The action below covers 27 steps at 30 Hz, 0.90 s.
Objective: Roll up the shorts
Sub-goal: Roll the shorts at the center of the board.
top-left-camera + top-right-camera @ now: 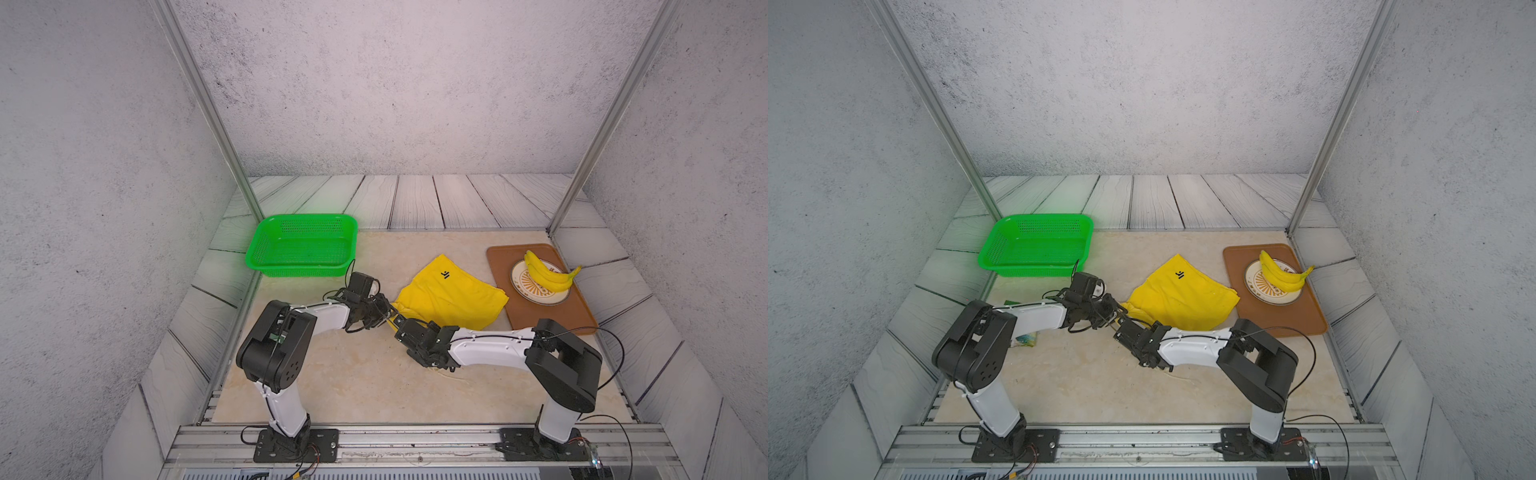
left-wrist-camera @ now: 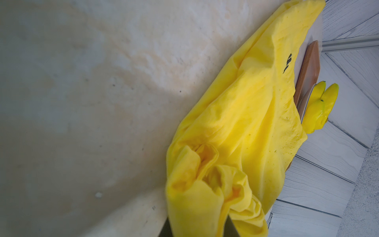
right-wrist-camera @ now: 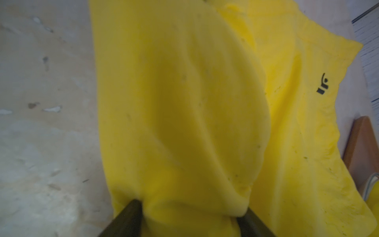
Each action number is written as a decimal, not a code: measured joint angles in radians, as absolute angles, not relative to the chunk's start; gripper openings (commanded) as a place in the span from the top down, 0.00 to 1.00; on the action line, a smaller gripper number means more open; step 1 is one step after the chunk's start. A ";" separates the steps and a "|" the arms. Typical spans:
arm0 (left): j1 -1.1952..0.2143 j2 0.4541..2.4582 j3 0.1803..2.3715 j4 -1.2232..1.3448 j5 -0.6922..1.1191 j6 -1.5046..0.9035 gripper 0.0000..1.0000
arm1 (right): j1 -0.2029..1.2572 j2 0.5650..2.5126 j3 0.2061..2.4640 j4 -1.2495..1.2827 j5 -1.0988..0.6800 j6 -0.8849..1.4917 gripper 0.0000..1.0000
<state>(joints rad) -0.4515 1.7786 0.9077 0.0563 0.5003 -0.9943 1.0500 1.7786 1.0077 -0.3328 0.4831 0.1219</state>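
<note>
Lying crumpled on the table between a green basket and a brown tray, the shorts spread toward the tray, logo up, their near corner bunched. The left gripper pinches that corner, jaws closed on the cloth. The right gripper sits just beside it, jaws either side of a thick fold; whether they clamp it I cannot tell. Bananas rest on a plate on the tray.
</note>
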 measured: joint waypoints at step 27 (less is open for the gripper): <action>-0.431 1.780 1.041 -0.298 0.499 -0.898 1.00 | 0.963 1.611 0.909 -0.252 -0.096 0.264 0.01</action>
